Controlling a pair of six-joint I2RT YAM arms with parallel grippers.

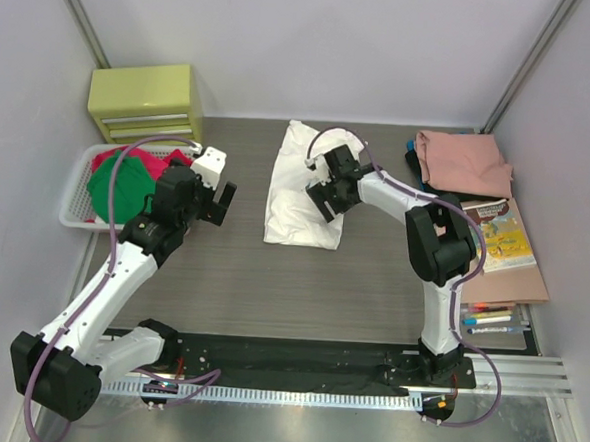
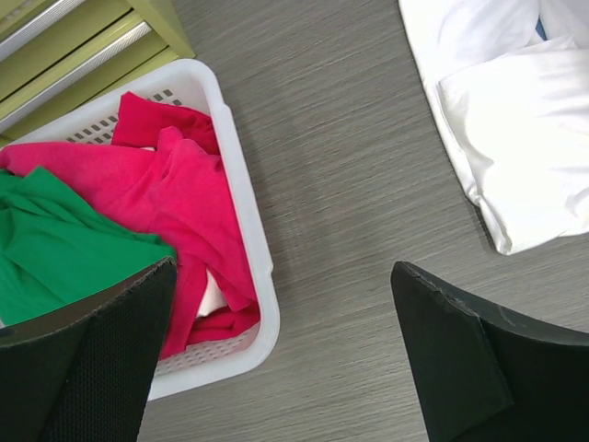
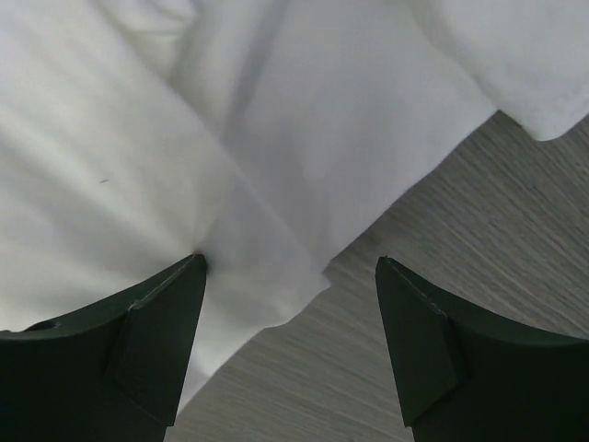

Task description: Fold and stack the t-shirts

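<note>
Two wide-open pairs from above, gripping nothing: left fingers (image 1: 219, 202) just right of the basket (image 1: 74, 205), right fingers (image 1: 319, 202) over the folded white t-shirt (image 1: 297, 219). Left of the left fingers, green t-shirt (image 1: 116, 192) and red t-shirt (image 1: 119, 157) heaped in the basket; well right of the right fingers, a folded salmon-pink t-shirt (image 1: 466, 161). Left wrist: basket under one finger, white t-shirt beyond the other. Right wrist: white cloth beneath, possibly a fold edge between. Best to lift straight up, sparing the fold.
</note>
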